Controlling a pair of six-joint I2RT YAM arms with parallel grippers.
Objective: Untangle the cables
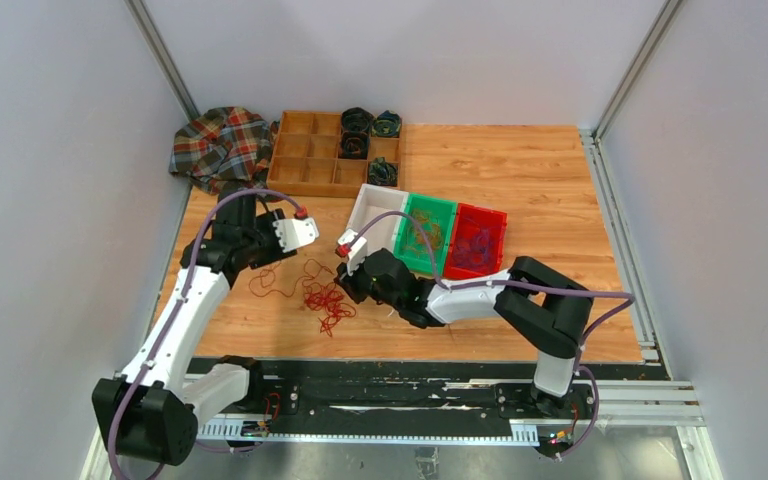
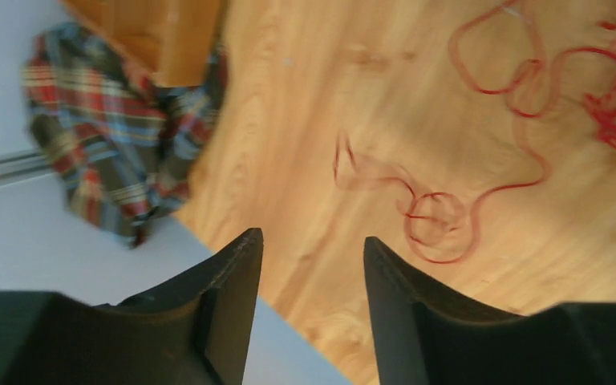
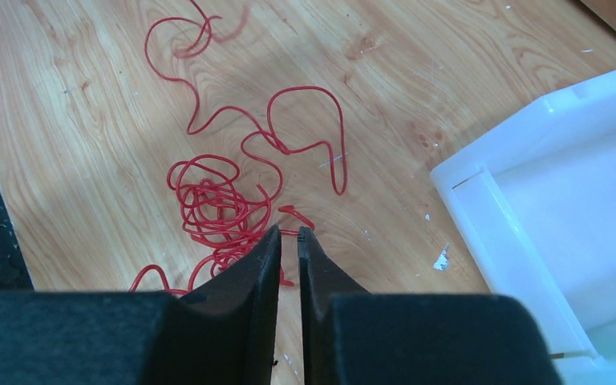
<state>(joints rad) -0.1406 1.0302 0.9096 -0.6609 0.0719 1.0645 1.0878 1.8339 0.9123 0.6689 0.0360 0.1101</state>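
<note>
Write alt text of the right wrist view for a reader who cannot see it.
The right gripper, jaws almost shut, is empty over the tangled red cable lying on the wooden table. A corner of a white bin shows at the right.

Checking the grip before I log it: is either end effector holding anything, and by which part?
The right end effector is empty over the red cable; the left end effector holds nothing.

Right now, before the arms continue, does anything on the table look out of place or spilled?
Yes. A plaid cloth lies crumpled at the far left corner, partly over the edge of the table. Small white chips lie scattered on the wood beside the white bin.
</note>
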